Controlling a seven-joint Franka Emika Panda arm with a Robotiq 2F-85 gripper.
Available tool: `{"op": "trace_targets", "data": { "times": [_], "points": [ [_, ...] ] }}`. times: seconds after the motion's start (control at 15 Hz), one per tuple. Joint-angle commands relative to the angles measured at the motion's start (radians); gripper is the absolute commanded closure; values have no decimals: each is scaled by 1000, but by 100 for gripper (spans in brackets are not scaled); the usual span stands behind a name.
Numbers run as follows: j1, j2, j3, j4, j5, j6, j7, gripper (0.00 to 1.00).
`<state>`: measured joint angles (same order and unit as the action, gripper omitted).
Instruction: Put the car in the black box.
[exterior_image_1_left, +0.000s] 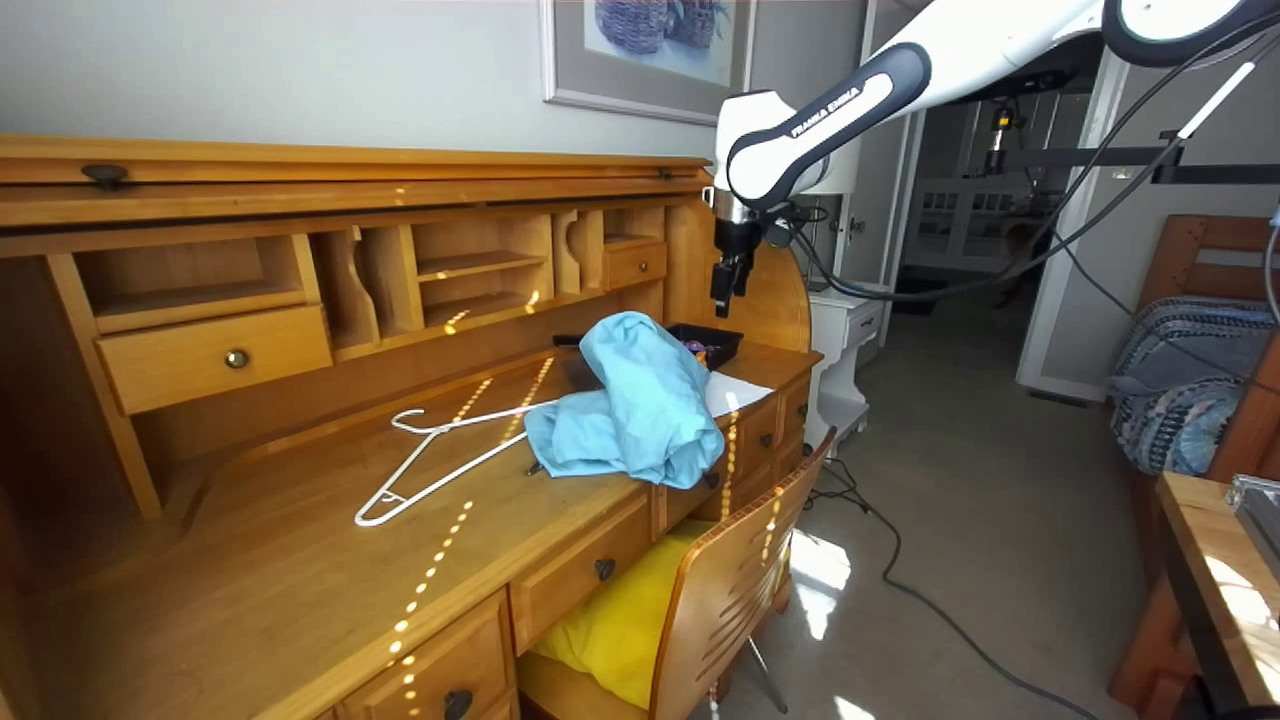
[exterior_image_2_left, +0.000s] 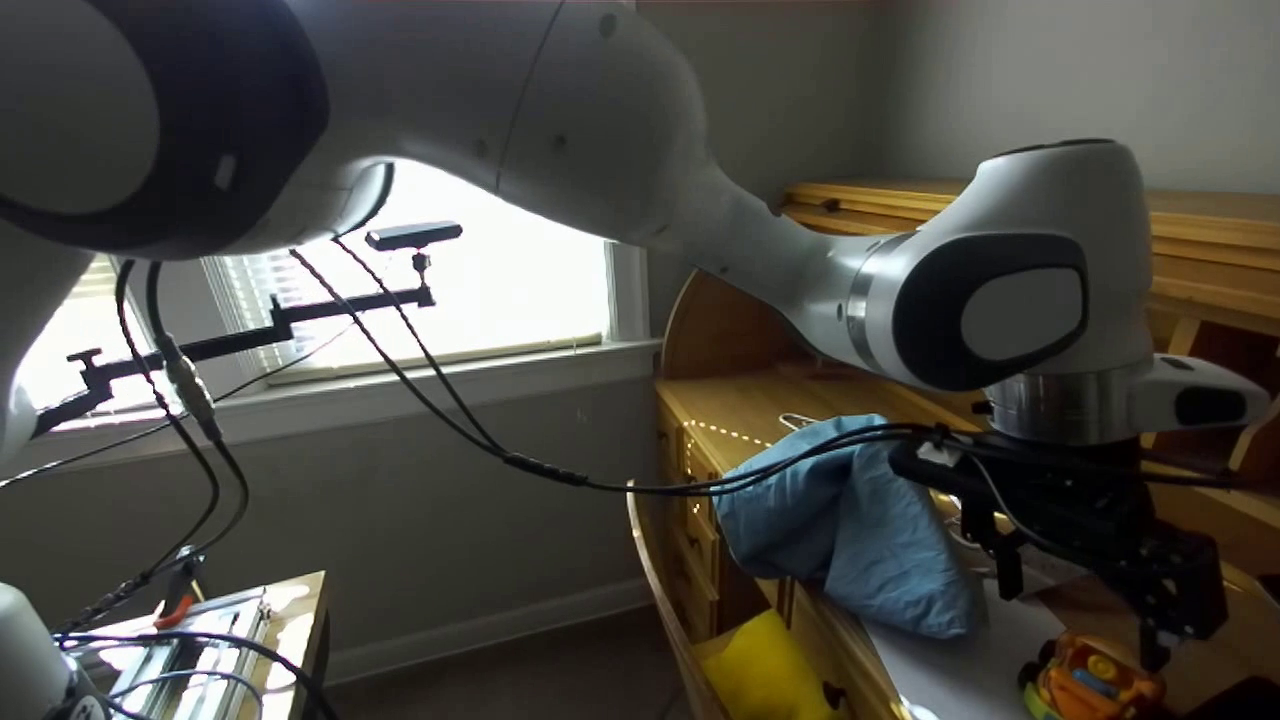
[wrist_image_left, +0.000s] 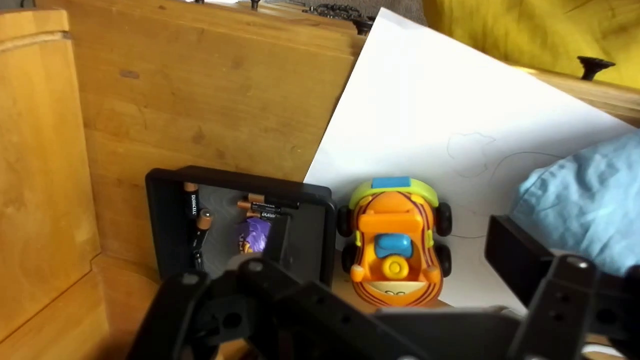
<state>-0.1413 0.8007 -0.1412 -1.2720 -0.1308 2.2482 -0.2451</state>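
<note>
Car (wrist_image_left: 395, 240), an orange toy, rests upright a little off the wrist view's middle toward four o'clock, partly on white paper (wrist_image_left: 400, 100) spread over the worktop (wrist_image_left: 220, 110). Just beside it at nine o'clock lies the black box (wrist_image_left: 225, 181), with batteries (wrist_image_left: 193, 202) and a purple wrapper (wrist_image_left: 256, 234) inside; a blue cloth (wrist_image_left: 585, 200) bulges at about three o'clock from it. The claw (wrist_image_left: 396, 247) grips nothing, its fingers (wrist_image_left: 515, 260) wide apart, seen on either side of the car. Its nine o'clock finger overlaps the box here, so a straight descent could hit the box wall and shove the box into the car. The opposite finger could snag the cloth. If one side touches early, the car might roll or drag the paper.

In an exterior view the claw (exterior_image_1_left: 722, 300) hangs above the worktop toward two o'clock, its spread impossible to tell. The cloth (exterior_image_1_left: 640, 400) seems to hide the car there, so height over it could be misjudged.

In an exterior view the car (exterior_image_2_left: 1090, 685) shows at four o'clock, beneath the claw's parted fingers (exterior_image_2_left: 1010, 575). The box is barely in frame there, if at all, so a release could go off target; loose batteries underneath might also leave the car tilted.
</note>
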Motion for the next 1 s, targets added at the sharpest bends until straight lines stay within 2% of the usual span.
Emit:
{"op": "trace_targets", "data": {
  "times": [0.0, 0.33, 0.93],
  "points": [
    [-12, 2, 17, 3, -14, -4, 6, 0],
    [-14, -1, 17, 2, -14, -4, 6, 0],
    [-29, 194, 34, 139, -18, 76, -25, 0]
  ]
}}
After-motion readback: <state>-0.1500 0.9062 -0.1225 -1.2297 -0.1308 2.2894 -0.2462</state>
